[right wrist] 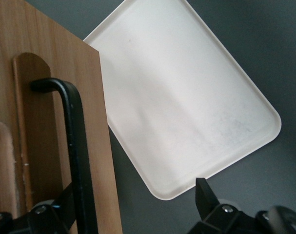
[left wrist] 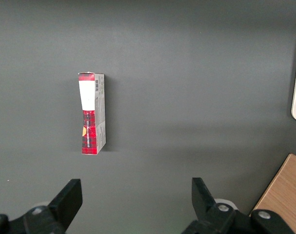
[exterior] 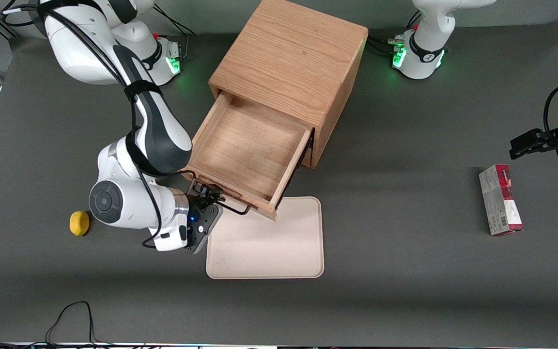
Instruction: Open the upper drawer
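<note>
The upper drawer [exterior: 252, 145] is pulled well out of the oak cabinet [exterior: 291, 58], its tray bare, its front overhanging the cream tray [exterior: 279, 242] on the table. My gripper [exterior: 209, 195] sits at the drawer's black wire handle [right wrist: 74, 146], fingers [right wrist: 206, 197] spread apart with the bar between them, not clamped. Outward from there I see a yellow lemon-like object [exterior: 79, 223] toward the working arm's end, and a red-and-white carton [exterior: 500, 199] lying flat toward the parked arm's end.
</note>
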You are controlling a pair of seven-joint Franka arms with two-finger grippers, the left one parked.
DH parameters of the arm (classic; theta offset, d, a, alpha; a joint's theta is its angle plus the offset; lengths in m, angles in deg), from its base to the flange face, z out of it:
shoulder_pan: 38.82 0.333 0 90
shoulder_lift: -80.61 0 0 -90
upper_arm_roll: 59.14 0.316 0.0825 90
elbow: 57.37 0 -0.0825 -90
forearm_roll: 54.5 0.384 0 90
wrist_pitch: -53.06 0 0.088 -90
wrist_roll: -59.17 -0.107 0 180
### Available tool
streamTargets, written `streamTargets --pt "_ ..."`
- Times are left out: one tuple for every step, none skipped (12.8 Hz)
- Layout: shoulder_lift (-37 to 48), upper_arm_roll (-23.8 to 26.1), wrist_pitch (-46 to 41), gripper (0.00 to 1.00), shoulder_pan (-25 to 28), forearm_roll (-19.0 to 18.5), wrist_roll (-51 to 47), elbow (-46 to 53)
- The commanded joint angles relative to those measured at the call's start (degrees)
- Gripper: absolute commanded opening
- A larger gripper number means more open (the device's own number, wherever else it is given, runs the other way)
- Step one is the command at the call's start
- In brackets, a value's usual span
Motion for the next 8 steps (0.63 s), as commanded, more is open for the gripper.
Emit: streamTargets --pt "-2.07 0.31 -0.49 1.0 -0.39 -0.86 1.12 3.74" --pt "-2.25 0.31 -0.49 1.0 -0.48 -0.86 1.12 4.01" --pt "-2.16 0.31 -0.49 1.0 -0.74 -0.77 1.12 4.19" --pt "-2.25 0.4 -0.49 1.0 -1.09 -0.77 1.12 4.62" --pt "-2.34 0.4 -0.49 1.0 -1.09 -0.77 1.12 4.89" --pt "-2.43 0.4 -0.49 1.0 -1.18 -0.77 1.12 5.15" --pt "-2.6 0.31 -0.49 1.0 -1.27 -0.77 1.21 5.33" --pt "-2.78 0.4 -0.41 1.0 -1.62 -0.77 1.21 5.85"
